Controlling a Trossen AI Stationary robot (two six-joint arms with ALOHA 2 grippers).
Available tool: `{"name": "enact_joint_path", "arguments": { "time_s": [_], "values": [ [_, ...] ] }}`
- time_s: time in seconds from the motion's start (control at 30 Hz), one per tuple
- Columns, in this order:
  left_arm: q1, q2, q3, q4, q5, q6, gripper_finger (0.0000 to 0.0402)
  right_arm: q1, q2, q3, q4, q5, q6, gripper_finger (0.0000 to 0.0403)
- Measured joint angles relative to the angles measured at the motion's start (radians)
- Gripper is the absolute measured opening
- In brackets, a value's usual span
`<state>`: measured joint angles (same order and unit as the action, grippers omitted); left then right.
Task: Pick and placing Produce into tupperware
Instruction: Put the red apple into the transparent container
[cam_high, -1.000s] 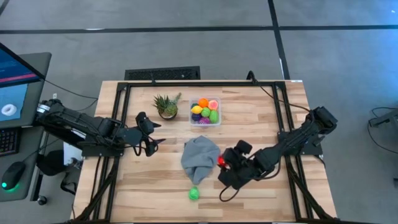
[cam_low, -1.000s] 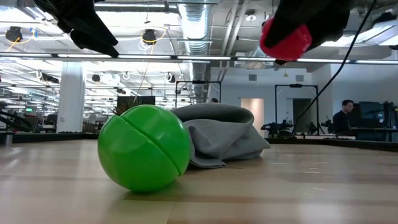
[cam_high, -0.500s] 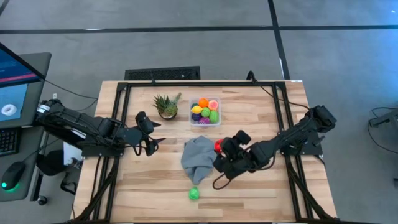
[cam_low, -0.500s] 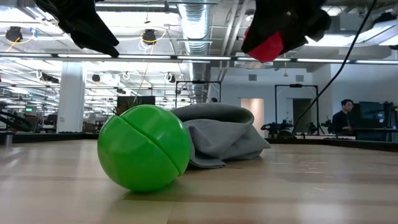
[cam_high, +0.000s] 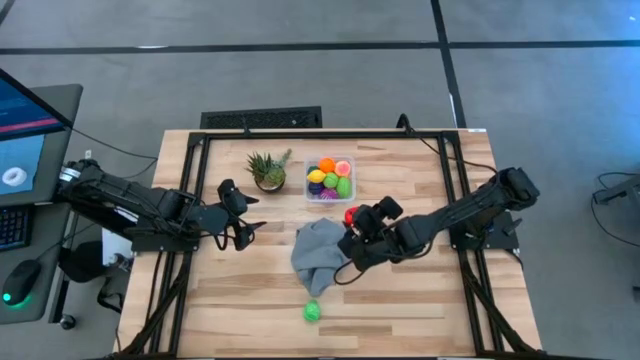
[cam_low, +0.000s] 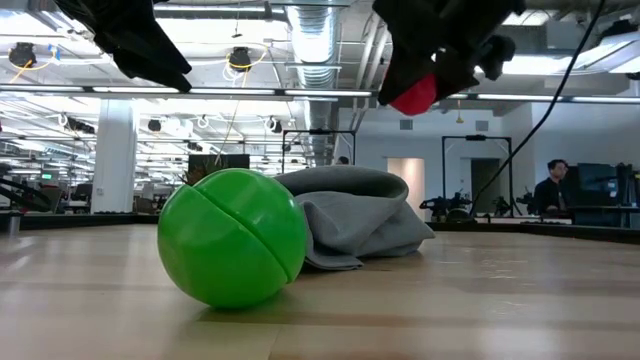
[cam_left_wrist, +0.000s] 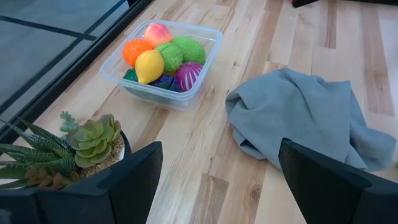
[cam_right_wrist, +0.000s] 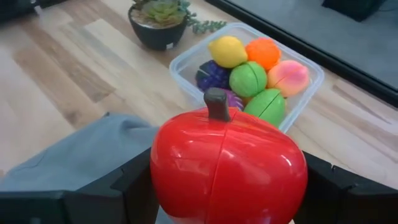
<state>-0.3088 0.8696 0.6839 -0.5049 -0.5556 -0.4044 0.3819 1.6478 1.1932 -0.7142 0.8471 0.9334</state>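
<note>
My right gripper (cam_high: 352, 222) is shut on a red toy apple (cam_right_wrist: 227, 168), held in the air above the grey cloth's (cam_high: 321, 251) right edge, just near of the clear tupperware (cam_high: 331, 178), which holds several toy fruits. The apple also shows in the high view (cam_high: 351, 215) and the low view (cam_low: 412, 93). A green toy ball (cam_high: 312, 311) rests on the table near the front edge. My left gripper (cam_high: 243, 226) is open and empty at the table's left, left of the cloth. My right gripper pinches the red apple by its two opposite sides (cam_right_wrist: 160, 163) between its two fingers (cam_right_wrist: 127, 180). The fingers reach from the table's right side, slanting down. The apple is lifted clear of the table, upright, its dark stem (cam_right_wrist: 217, 102) up.
A small potted plant (cam_high: 268, 170) stands left of the tupperware. The grey cloth lies crumpled at the table's middle. A black frame (cam_high: 190, 180) runs along the table's sides. A person (cam_low: 552, 190) sits far behind the table.
My right gripper has carried the red apple up and toward the table's far edge and a little left, from beside the cloth's right edge toward the tupperware. It has stayed shut on the apple. My left arm has kept still.
</note>
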Motion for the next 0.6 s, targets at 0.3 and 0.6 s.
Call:
{"name": "enact_joint_path", "arguments": {
  "time_s": [0.3, 0.6],
  "values": [
    [0.0, 0.0, 0.0, 0.0, 0.0, -0.002, 0.0311, -0.029, -0.067, -0.14, 0.23, -0.008, -0.072, 0.0296],
    [0.0, 0.0, 0.0, 0.006, -0.001, -0.002, 0.0311, -0.12, -0.247, -0.363, 0.536, -0.081, -0.227, 0.0296]
  ]
}}
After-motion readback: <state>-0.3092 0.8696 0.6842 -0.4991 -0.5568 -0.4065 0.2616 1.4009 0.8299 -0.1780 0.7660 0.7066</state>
